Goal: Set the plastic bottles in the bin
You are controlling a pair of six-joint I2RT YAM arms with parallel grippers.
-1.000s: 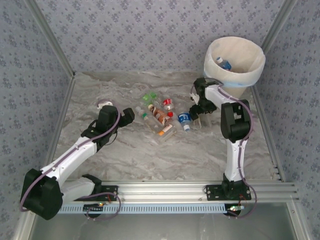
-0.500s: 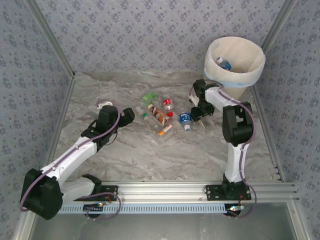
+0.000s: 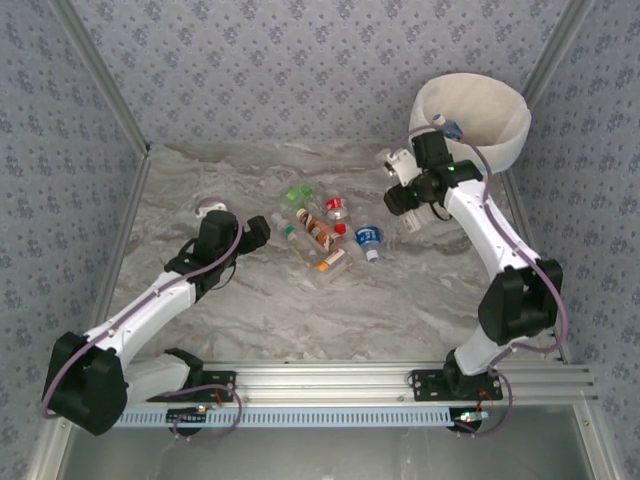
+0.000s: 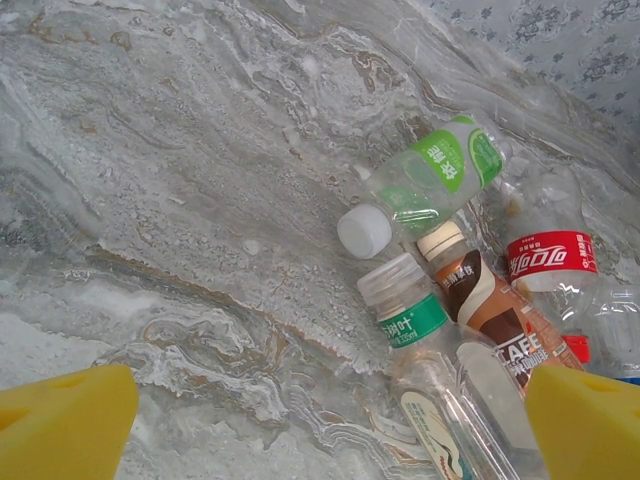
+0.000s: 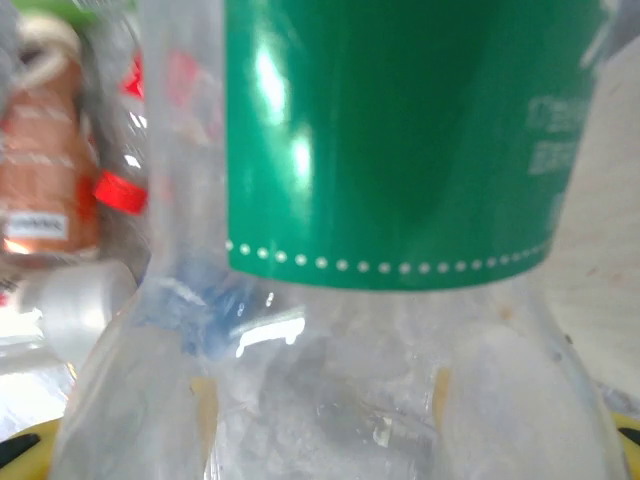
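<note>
Tabletop (image 3: 300, 310) is that grey-white marble-look stuff, veins all over. 3 walls (image 3: 300, 70) wear blue-grey wallpaper with a little floral print. Aluminium rail (image 3: 330, 378) runs along the near edge, and 1 small white round thing (image 3: 208, 208) sits on the left arm's wrist, a camera mount.

A loose cluster of plastic bottles (image 3: 322, 232) lies on the marbled tabletop (image 3: 260, 300) between the arms, with a blue-labelled bottle (image 3: 369, 238) at its right edge. The left tool (image 3: 262, 232) sits just left of the cluster. The right tool (image 3: 408, 208) hangs raised beside the bin (image 3: 500, 110), gripping a clear bottle (image 3: 411, 222). A blue-labelled bottle (image 3: 445, 126) lies inside the bin.
</note>
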